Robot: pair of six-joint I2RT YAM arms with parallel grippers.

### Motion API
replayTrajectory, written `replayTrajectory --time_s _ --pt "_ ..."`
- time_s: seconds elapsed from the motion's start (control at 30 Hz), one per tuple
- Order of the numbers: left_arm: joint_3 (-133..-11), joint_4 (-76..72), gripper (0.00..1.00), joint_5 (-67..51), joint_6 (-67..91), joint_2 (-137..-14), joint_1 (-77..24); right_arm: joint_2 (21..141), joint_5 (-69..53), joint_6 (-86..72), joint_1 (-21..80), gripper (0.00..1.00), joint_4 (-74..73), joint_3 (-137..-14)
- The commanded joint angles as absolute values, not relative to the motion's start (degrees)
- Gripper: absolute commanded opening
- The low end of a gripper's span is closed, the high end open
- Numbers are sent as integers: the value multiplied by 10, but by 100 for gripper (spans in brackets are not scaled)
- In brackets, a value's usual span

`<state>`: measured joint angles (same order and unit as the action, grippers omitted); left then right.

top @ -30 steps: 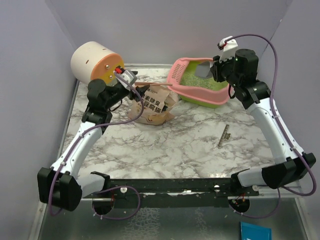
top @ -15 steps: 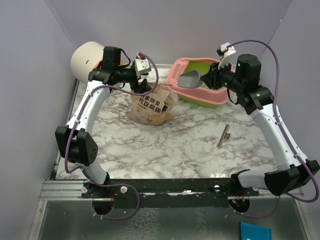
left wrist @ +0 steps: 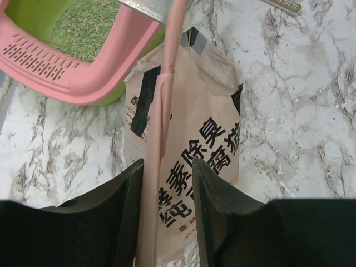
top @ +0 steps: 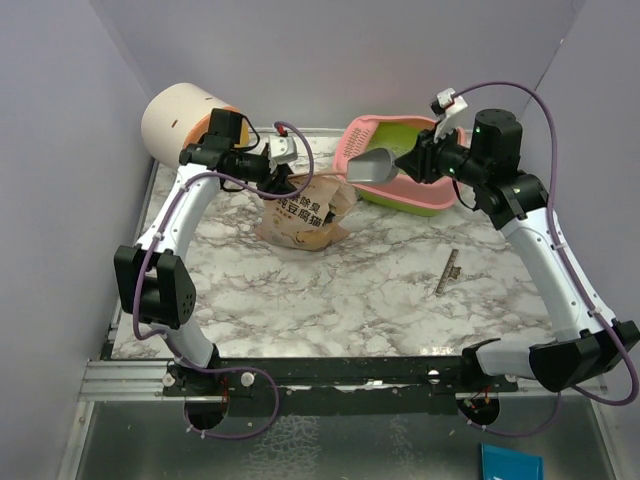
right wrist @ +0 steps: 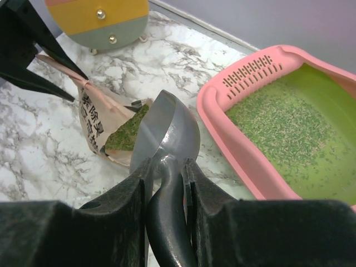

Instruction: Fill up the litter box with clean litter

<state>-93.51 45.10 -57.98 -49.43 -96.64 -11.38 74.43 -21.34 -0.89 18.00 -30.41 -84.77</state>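
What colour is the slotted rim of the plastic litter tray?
Pink rim, clearest from right wrist view.

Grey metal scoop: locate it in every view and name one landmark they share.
Top external: scoop upper centre, at the litter box's left rim.
Left wrist: scoop only a grey sliver at top edge.
Right wrist: scoop centre, handle in right pincer.
Shared landmark: litter box's pink rim.

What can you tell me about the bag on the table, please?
The bag is beige, paper-looking and creased, with black Chinese characters printed on it. It stands slouched on the marble table, its top open, with green litter showing inside. The left tool straddles one raised edge of the mouth; whether it grips cannot be told.
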Motion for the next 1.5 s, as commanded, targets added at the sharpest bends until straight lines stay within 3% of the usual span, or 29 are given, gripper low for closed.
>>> replayTrajectory --time_s 0.0,0.23,0.63,1.03,1.47 --pt "-914 415 37 -583 -473 -963 -119 755 -257 -18 183 1 -324 -854" --pt "-856 333 0 -540 -417 -926 -125 777 -295 -22 183 1 -336 -841" --pt "-734 189 0 -517 -349 -816 -127 835 -295 -22 221 1 -328 -856" --pt "-589 -29 0 -503 -251 -732 -128 922 -201 -21 278 1 -330 -892" --pt "-544 -92 0 -506 -221 -706 -131 979 -98 -12 339 1 -325 -891"
